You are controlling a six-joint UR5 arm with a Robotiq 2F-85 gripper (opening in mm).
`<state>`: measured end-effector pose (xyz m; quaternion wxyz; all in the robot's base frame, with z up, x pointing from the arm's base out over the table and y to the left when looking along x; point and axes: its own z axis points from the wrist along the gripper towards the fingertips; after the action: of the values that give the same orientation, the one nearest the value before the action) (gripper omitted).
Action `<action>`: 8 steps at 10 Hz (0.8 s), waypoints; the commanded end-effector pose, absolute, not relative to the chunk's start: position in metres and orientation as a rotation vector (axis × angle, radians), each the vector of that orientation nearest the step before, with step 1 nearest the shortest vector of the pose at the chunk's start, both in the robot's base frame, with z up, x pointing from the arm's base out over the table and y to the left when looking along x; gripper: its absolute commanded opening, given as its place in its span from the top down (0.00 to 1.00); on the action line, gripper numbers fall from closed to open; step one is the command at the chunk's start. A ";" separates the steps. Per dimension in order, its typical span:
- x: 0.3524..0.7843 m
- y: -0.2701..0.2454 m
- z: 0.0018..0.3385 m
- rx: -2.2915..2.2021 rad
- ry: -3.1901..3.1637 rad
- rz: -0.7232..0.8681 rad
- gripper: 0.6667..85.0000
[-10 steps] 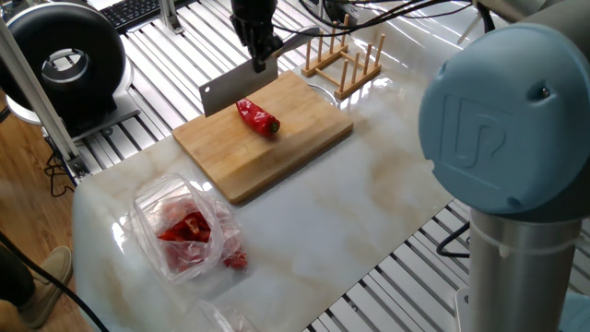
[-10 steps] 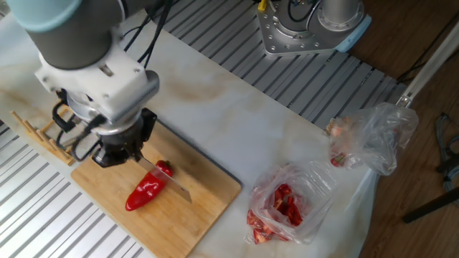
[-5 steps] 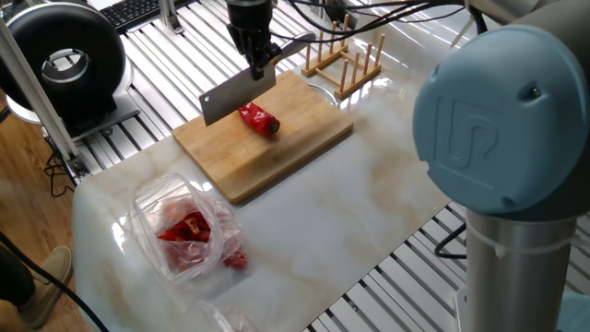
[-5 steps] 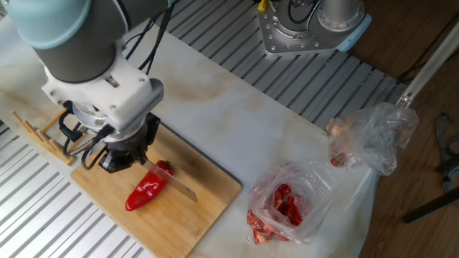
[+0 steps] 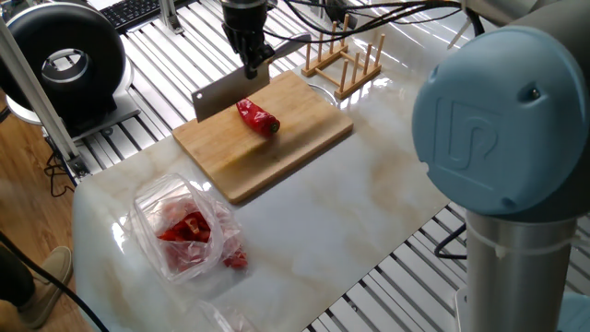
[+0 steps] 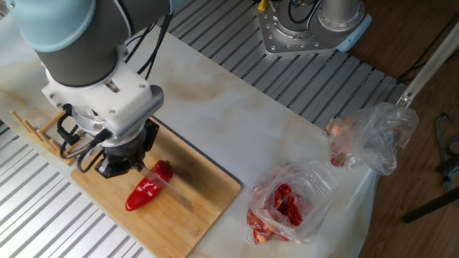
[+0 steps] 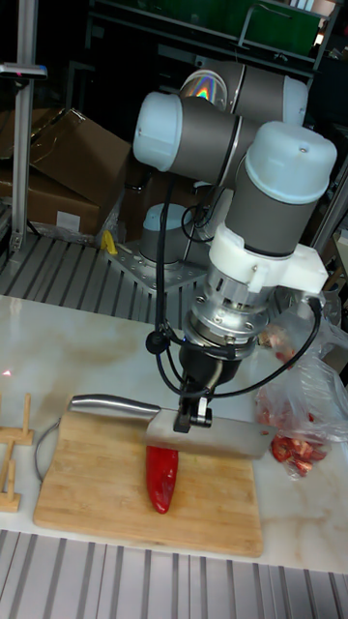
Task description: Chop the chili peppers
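A glossy red chili pepper (image 5: pixel 256 117) lies on the wooden cutting board (image 5: pixel 286 152), also visible as the chili pepper (image 6: pixel 147 189) and the chili pepper (image 7: pixel 161 481). My gripper (image 5: pixel 249 57) is shut on a knife, whose broad steel blade (image 5: pixel 221 92) hangs over the chili. From the other side, the gripper (image 6: pixel 120 162) holds the blade (image 6: pixel 171 193) across the chili near its stem end. In the tall view the gripper (image 7: pixel 193 414) holds the blade (image 7: pixel 217 437) flat-on, hiding the chili's top. I cannot tell whether the chili is cut through.
A clear plastic bag with red pieces (image 5: pixel 187 231) lies on the marble table beside the board. A second crumpled bag (image 6: pixel 373 136) sits near the table edge. A wooden peg rack (image 5: pixel 346 57) stands behind the board. The arm's base (image 6: pixel 308 25) is at the far side.
The knife came down a little and stayed over the chili. The chili has not moved.
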<state>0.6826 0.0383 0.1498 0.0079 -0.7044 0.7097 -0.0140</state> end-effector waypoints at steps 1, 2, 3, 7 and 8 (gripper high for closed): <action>0.706 0.034 0.168 -2.109 2.214 -0.115 0.99; 0.715 0.029 0.168 -2.075 2.221 -0.156 0.99; 0.719 0.024 0.164 -2.083 2.202 -0.164 0.99; 0.692 0.007 0.162 -2.212 2.181 -0.114 0.99; 0.679 0.012 0.165 -2.246 2.170 -0.044 0.99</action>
<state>0.6974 0.0119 0.1603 0.0212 -0.7075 0.7052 -0.0411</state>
